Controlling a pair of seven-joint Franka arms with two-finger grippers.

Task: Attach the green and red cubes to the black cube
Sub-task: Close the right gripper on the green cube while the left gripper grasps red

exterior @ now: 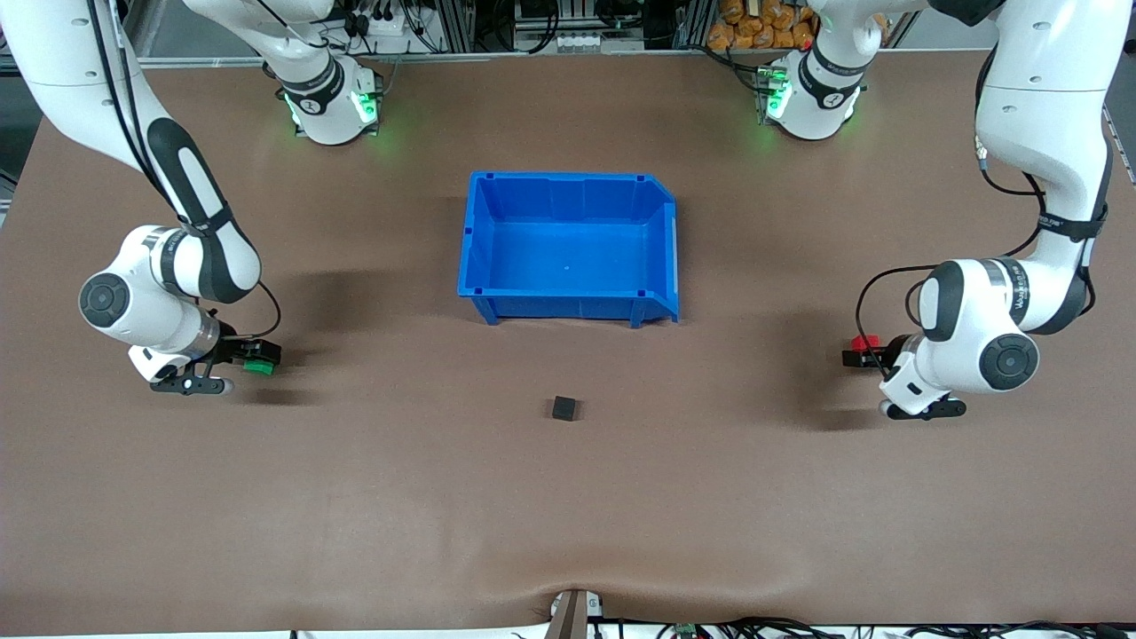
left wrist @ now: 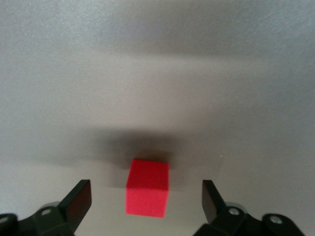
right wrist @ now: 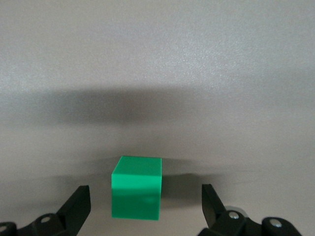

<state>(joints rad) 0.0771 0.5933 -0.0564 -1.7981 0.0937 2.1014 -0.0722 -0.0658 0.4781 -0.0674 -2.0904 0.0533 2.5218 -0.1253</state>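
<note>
So the black cube (exterior: 564,408) sits alone on the brown table (exterior: 568,515), nearest the front camera, roughly mid-table. A bit farther back, the right gripper (exterior: 251,357) is down at the right arm's end with its fingers spread around the green cube (exterior: 259,366), not touching it. Same deal at the left arm's end: left gripper (exterior: 861,351) spread around the red cube (exterior: 862,343). Farthest back is the blue bin (exterior: 568,248).
</note>
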